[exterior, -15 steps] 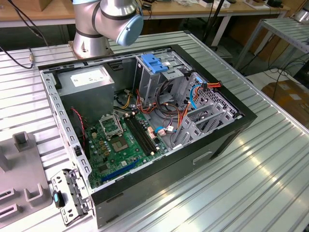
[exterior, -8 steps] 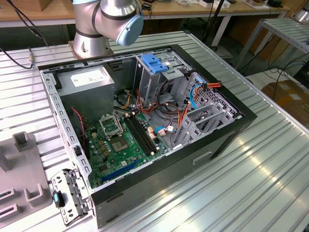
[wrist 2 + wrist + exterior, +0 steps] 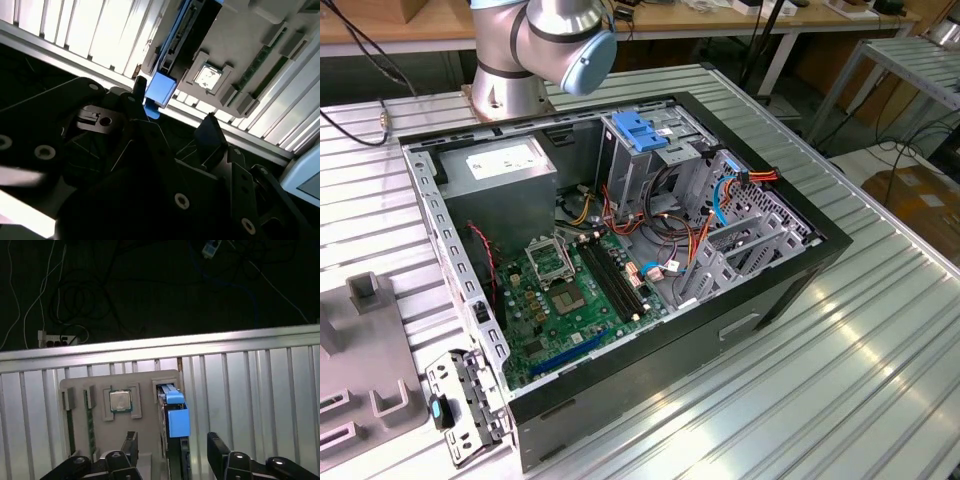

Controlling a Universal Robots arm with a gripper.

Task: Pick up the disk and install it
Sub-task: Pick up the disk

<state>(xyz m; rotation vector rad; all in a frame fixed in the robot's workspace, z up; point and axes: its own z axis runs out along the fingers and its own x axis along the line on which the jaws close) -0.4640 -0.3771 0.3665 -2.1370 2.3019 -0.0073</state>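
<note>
Fixture plate, grey, lies flat on ribbed alu table close to table's edge. Past the edge: dark floor w/ loose cables and 1 power strip.

On the plate, in both wrist views: 1 CPU in a square nest, just beside the disk's slot. In the first wrist view, 2 RAM sticks sit in narrow slots on the far side of the CPU from the disk. Nest ridges and slot wall crowd the disk on the CPU side. Its other side sits at the plate's edge, w/ bare table next to it.

The disk, 1 unit, stands on edge in that slot, thin side up, blue rail and blue end tab uppermost. Long axis runs parallel to the table ribs and RAM sticks, one end toward the table edge, other end toward the gripper. In the second wrist view the disk shows as a dark body w/ a blue rail alongside, tab end nearest the fingers.

Gripper: 2 black fingers spread apart, straddling the disk, one over the plate on the CPU side, other over bare table. Gap shows each side in the first wrist view, so nothing is clamped.

Exterior view: 1 open PC case on the table, holding motherboard, PSU, cable bundles, and 1 light-blue latch plate atop the drive cage. Arm base stands behind the case.
</note>
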